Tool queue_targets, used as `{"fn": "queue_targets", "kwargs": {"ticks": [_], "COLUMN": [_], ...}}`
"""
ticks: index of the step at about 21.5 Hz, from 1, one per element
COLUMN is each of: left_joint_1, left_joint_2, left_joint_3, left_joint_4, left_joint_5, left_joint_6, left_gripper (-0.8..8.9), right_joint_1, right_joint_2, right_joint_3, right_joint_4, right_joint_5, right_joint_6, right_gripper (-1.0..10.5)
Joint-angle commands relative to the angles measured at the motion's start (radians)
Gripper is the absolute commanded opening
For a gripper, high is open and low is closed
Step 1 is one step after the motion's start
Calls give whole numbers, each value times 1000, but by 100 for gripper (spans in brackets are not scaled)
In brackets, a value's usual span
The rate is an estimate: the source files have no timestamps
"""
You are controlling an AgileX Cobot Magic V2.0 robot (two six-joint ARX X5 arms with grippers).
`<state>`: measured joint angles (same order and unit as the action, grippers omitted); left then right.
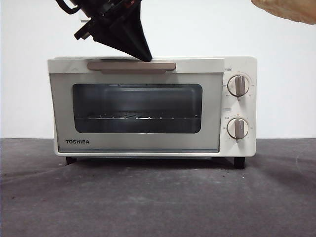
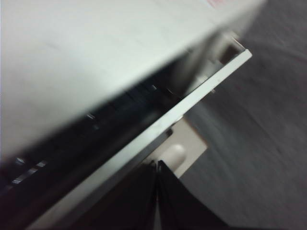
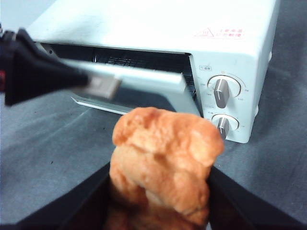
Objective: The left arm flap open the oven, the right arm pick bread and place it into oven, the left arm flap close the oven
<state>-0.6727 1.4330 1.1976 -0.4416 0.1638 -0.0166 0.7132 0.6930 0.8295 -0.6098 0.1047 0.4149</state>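
The cream-white oven (image 1: 247, 106) stands on the dark table. Its door (image 3: 144, 79) is tilted partly open, with a gap along the top edge. My left gripper (image 1: 145, 57) comes down from above onto the beige handle (image 1: 131, 65). In the left wrist view its jaws (image 2: 157, 167) are shut, tips against the handle (image 2: 175, 153). The golden-orange bread (image 3: 165, 158) sits between the jaws of my right gripper (image 3: 160, 191), which is shut on it. It hangs in front of the oven (image 3: 158, 24), to the knob side. The front view shows the bread (image 1: 289, 10) only at the top right corner.
Two taupe knobs (image 1: 239, 85) sit on the oven's right panel. A wire rack (image 1: 133, 117) shows behind the dark glass. Grey table (image 1: 158, 197) stretches in front of the oven, and a white wall stands behind it.
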Motion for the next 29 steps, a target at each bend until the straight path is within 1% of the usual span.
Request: {"fn": "queue_targets", "kwargs": {"ticks": [1,12,17,20,23,26,29], "left_joint_1": [-31,-137,-156,-156,-134,-88,-26], "left_joint_2": [32,32,32,32,24,-18,-117], "left_joint_3": [-2,-2,-2,-2,-2,-2,-35], "left_joint_4": [-71,-228,-246,-233,-208,-206,-177], "left_joint_5": [-10,-10,-10,-10,-10,-10,-10], "left_joint_6": [9,5,2,1,-17,-33,-61], "left_gripper": [12,12,12,12,12,12,12], "right_joint_1": [10,10,10,10,10,10,10], "right_joint_2": [2,3,3,3,5,5,15], "right_joint_3": [18,18,18,18,18,18,18], "right_joint_4": [11,11,11,10,10,10,9], "right_joint_5": [0,1,0,0,0,0,-3], "right_joint_6": [-16,-31,-35,-37,-37,-37,-37], "right_gripper": [252,252,252,252,252,252,252]}}
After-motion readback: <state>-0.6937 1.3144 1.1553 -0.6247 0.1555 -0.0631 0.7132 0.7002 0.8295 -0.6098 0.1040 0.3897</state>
